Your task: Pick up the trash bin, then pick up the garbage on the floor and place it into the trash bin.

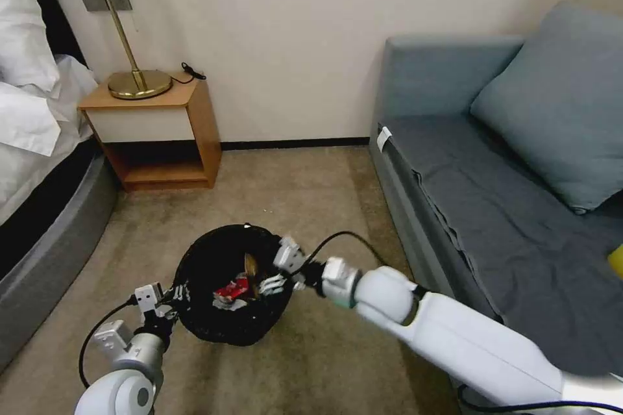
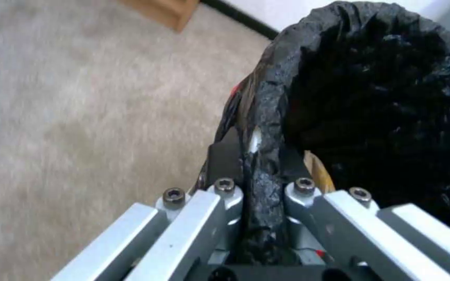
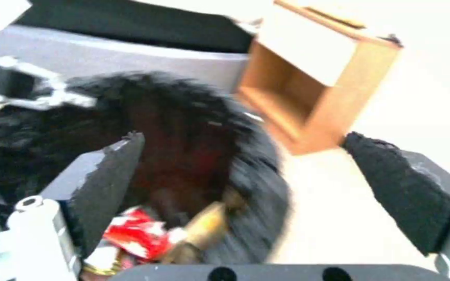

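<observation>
left gripper (image 1: 170,298): nearest item, low at the left of the head view; jaws closed tight on the near-left rim of the round black wire-mesh trash bin (image 1: 201,259), the folded black plastic liner pinched between the two fingers (image 2: 225,156) in the left wrist view.

trash bin: held up off the beige carpet floor (image 1: 292,188) by the left gripper, tipped so its mouth faces up toward the head camera; the black liner covers rim and inside.

garbage inside the bin: flat red packet (image 1: 232,289) against the lower inside wall; brown-gold wrapper (image 1: 250,264) just beside it, toward the right rim. both appear in the right wrist view, red packet (image 3: 139,236) and brown-gold wrapper (image 3: 204,228), lying close together, blurred.

right gripper (image 1: 279,270): at the right rim of the bin, over its mouth; jaws spread wide, holding nothing, the black-padded fingers (image 3: 110,171) well apart in the right wrist view.

wooden nightstand (image 1: 195,123): farther off, against the wall at the far left of the floor, with a brass lamp (image 1: 136,77) on top.

grey-blue sofa (image 1: 493,207): along the right side, with a matching cushion (image 1: 558,103).

bed with white bedding (image 1: 29,116): at the left edge.
</observation>
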`<state>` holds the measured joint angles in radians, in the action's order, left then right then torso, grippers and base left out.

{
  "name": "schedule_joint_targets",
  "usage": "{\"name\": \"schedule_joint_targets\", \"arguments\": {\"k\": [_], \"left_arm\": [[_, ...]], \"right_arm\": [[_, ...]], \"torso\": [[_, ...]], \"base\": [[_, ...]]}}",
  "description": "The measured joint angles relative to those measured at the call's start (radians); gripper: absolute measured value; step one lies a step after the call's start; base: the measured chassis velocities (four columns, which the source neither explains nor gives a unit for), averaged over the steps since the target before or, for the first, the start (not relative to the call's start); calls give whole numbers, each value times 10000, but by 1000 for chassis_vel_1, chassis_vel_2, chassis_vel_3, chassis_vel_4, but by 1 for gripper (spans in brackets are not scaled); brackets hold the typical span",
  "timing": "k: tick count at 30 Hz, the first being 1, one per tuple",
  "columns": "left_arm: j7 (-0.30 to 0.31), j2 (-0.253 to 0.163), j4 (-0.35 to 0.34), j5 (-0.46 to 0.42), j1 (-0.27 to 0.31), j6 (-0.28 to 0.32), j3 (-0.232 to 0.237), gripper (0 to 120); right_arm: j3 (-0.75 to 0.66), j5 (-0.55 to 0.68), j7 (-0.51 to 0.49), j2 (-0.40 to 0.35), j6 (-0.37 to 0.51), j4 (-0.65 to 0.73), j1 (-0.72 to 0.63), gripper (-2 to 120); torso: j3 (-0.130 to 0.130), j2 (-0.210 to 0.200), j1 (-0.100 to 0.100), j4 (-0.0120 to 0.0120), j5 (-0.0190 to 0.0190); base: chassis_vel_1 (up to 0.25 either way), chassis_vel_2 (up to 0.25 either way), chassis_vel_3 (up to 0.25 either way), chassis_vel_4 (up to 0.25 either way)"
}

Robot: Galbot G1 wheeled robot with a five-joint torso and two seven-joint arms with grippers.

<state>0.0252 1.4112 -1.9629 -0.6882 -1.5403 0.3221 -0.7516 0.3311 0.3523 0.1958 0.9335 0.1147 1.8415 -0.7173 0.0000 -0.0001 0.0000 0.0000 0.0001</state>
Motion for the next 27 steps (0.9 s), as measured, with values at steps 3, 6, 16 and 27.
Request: {"name": "schedule_joint_targets", "arguments": {"k": [3, 6, 16, 27], "left_arm": [[851, -60, 19, -630, 151, 330, 2, 4], [1456, -104, 24, -1042, 225, 504, -2, 4], [2595, -216, 144, -1429, 392, 944, 111, 4], [1578, -196, 59, -291, 22, 588, -15, 39]], "right_arm": [[-1489, -16, -265, -270, -138, 446, -1246, 100], [-2301, 24, -604, -331, -164, 789, -1875, 100], [-5077, -307, -1439, -124, -226, 2671, -4647, 100], [-6012, -759, -1510, 254, -445, 3752, -6481, 100]], "torso": [[0, 0, 0, -2, 1], [0, 0, 0, 0, 2], [-1, 1, 0, -1, 1], [-1, 0, 0, 0, 0]], "base": [[0, 0, 0, 0], [0, 0, 0, 0], [0, 0, 0, 0], [0, 0, 0, 0]]}}
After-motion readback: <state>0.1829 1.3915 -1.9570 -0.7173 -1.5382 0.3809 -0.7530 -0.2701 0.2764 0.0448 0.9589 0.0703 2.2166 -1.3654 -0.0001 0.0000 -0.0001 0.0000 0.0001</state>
